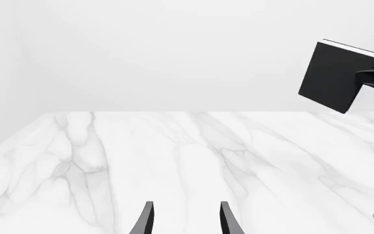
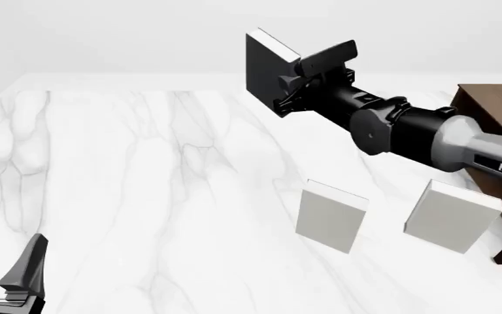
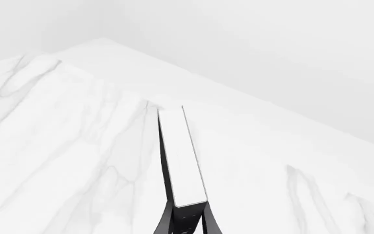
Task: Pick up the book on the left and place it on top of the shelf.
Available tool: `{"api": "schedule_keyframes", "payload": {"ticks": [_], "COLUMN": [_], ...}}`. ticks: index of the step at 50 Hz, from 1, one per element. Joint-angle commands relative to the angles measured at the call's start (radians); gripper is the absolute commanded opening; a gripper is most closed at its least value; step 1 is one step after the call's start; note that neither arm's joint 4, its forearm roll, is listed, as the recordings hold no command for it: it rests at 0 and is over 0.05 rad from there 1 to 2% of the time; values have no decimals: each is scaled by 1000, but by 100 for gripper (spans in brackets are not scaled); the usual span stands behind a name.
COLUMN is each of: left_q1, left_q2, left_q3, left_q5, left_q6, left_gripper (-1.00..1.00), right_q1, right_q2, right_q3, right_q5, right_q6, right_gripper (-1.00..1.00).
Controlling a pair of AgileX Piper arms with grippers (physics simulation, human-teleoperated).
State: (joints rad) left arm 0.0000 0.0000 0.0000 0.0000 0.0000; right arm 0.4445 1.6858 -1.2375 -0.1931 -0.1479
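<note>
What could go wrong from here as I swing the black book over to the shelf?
1. The right gripper pinches the book by one edge only, so it could pivot or slip mid-air.
2. The two light-grey books stand upright in front of the shelf; a low pass might topple them.
3. The shelf top is mostly out of frame, so placement is hard to judge.

Marble table [image 2: 146,196], two pale books [image 2: 331,216], shelf [image 2: 495,111]

My front camera looks forward and down over the marble table [image 2: 146,163] from the arms' side. My left wrist camera sits low, facing across the tabletop; both catch the raised book [image 2: 264,69] at a distance. My right wrist camera views its page edge close up.
</note>
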Motion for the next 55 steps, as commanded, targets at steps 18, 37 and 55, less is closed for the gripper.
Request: {"api": "schedule_keyframes", "payload": {"ticks": [18,37,55], "left_q1": [0,0,0], "left_q2": [0,0,0], "left_q3": [0,0,0], "left_q5": [0,0,0], "left_q6": [0,0,0], "left_gripper": [100,100,100], "right_q1": [-92,-167,-231], "right_q2": [-385,-536,-590], "right_q3": [227,256,256], "right_q5": [90,214,267], "right_q6": [-98,-179,-223], "right_gripper": [-100,-100,-100]}}
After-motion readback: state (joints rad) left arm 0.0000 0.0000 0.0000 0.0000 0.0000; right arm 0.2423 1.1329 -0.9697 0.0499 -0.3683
